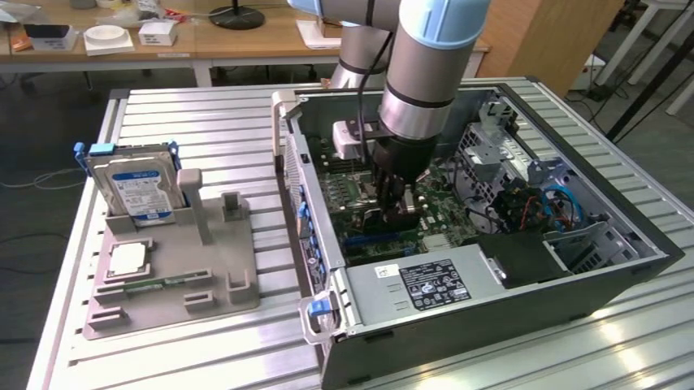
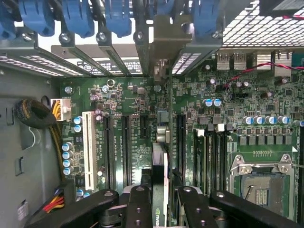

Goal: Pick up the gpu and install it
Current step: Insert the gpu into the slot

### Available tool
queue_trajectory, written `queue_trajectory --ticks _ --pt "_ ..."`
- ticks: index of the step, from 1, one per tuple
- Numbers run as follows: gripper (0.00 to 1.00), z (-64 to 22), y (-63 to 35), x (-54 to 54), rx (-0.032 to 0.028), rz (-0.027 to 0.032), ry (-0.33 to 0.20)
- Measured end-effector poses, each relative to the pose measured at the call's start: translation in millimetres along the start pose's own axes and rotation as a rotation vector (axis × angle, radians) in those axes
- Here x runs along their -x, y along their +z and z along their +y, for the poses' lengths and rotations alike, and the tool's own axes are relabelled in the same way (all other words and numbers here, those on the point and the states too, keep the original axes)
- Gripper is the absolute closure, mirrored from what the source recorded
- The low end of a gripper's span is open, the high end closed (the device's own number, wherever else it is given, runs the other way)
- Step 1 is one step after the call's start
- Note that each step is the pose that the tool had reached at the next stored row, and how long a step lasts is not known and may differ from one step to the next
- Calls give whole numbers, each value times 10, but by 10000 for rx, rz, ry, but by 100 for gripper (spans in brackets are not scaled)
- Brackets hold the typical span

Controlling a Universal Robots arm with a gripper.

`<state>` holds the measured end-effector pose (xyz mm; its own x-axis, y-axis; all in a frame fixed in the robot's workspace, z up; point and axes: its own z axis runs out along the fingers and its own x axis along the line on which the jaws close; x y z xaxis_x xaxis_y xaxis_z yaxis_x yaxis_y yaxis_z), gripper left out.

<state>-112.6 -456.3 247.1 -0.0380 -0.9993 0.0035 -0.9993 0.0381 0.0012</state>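
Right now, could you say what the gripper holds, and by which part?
The gripper clamps the thin black gpu card with silvery bracket by its edge opposite the green motherboard.

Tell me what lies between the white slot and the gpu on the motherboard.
In the wrist view, two long black slots and one shorter black slot lie between the white slot and the gpu, held edge-on by the fingers.

The ribbed silvery metal surface (image 1: 184,114) has a dull sheen. At nine o'clock of the dark matt sheet-metal computer case (image 1: 521,301) sits a matt grey plastic holder (image 1: 217,260). Inside, the green motherboard (image 2: 266,99) looks lacquered. The black hand (image 2: 161,199), clamped on the thin dark gpu card (image 2: 160,166), is matt.
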Motion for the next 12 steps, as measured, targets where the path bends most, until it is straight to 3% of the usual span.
queue_trajectory --ticks 12 --pt "74 6 29 10 -14 -3 -66"
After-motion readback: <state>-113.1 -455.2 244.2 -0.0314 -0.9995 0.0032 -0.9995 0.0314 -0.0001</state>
